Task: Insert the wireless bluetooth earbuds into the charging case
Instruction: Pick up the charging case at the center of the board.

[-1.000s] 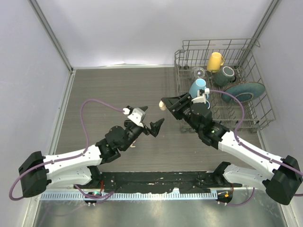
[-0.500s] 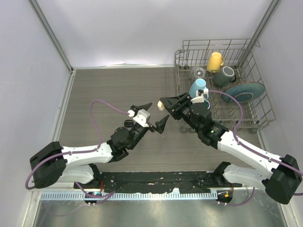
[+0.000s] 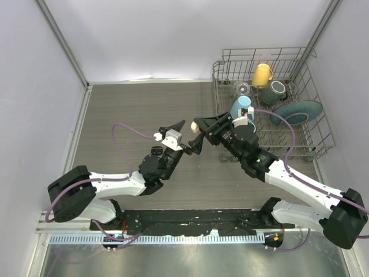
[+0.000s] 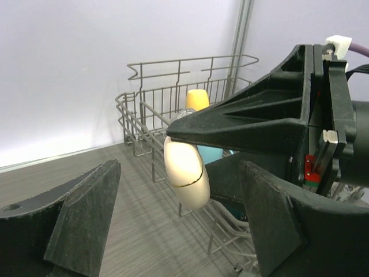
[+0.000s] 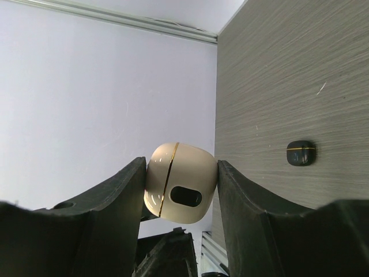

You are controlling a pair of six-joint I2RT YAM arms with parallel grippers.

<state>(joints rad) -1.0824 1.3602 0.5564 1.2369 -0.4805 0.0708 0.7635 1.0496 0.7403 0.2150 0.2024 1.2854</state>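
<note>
While the right gripper (image 5: 181, 168) clamps the cream charging case (image 5: 181, 183) between both fingers, the left gripper (image 4: 179, 167) stands wide, that case just ahead of its spread fingers. Beyond the right fingers, a small black case (image 5: 300, 153) lies on the table (image 5: 288, 86).

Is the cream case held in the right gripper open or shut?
Shut: the cream case shows only a thin gold seam, lid flush, in both wrist views.

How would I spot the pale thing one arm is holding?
Find the wire dish rack at far right. Just left of it, the right arm's fingers pinch a cream egg-shaped case with a gold seam. The other case, on the table, is black.
</note>
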